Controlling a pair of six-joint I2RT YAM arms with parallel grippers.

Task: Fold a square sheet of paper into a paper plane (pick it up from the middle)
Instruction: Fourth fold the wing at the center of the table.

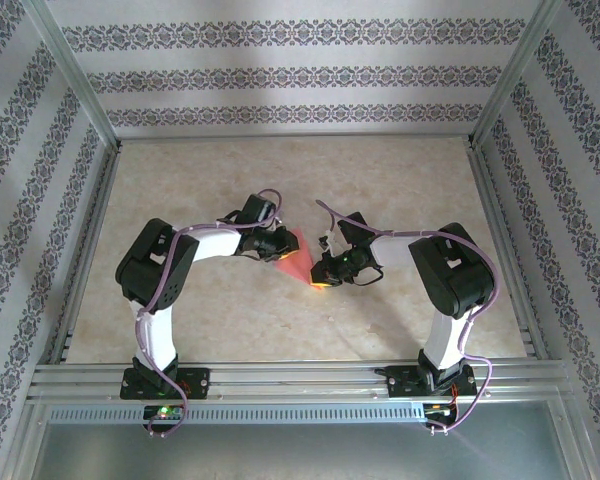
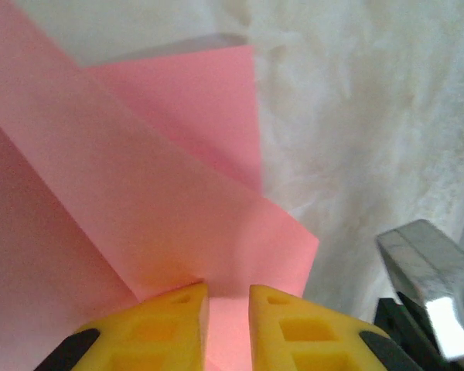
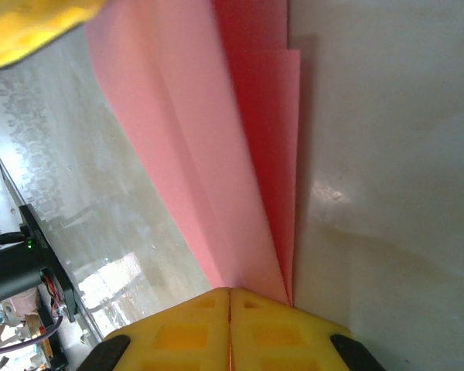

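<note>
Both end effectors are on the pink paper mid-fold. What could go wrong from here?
1. The left end effector has its fingers slightly apart over the pink paper. That hold may be loose, so the paper could slip out.
2. The right end effector is shut on the same paper. Pulling away might tear it or drag a crease open.
3. In the right wrist view the folded layers fan apart, so the next crease may land crooked.

paper sheet (image 1: 296, 252) over the middle of the table (image 1: 380, 180), between the two arms. left gripper (image 1: 276, 246) at its left edge, sheet beneath the slightly open fingers. right gripper (image 1: 321, 272) at its right near end, fingers pinched together on the sheet.
</note>
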